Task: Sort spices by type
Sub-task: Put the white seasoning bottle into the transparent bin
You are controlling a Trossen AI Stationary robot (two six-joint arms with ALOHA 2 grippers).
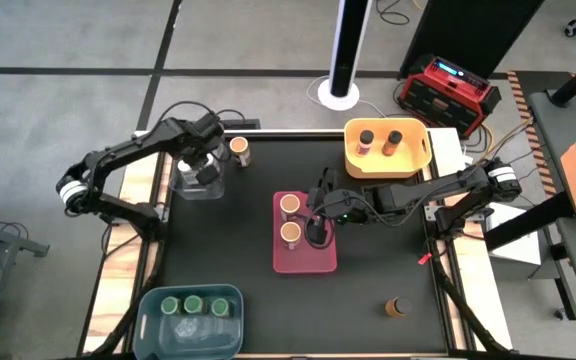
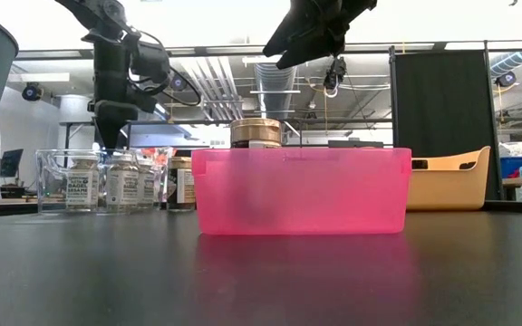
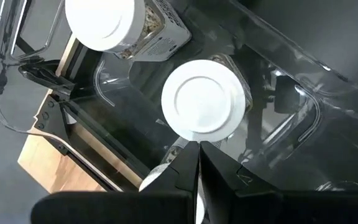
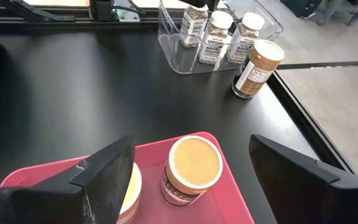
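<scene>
Am holding right pincer point(image 4: 191, 180) wide above orange-lidded jar point(image 4: 191, 169) in pink bin point(image 1: 308, 262); jar likely rigid, light, slick; gripping below lid advised.

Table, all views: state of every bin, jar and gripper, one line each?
left gripper: shut, empty, over the clear bin
right gripper: open, empty, above the pink bin
clear bin: holds white-lidded jars, upright
pink bin: two orange-lidded jars, upright
yellow bin: two dark-lidded jars, upright
blue bin: three green-lidded jars
loose orange-lidded jar: upright, beside the clear bin
loose dark-lidded jar: upright on the table, unsorted
</scene>
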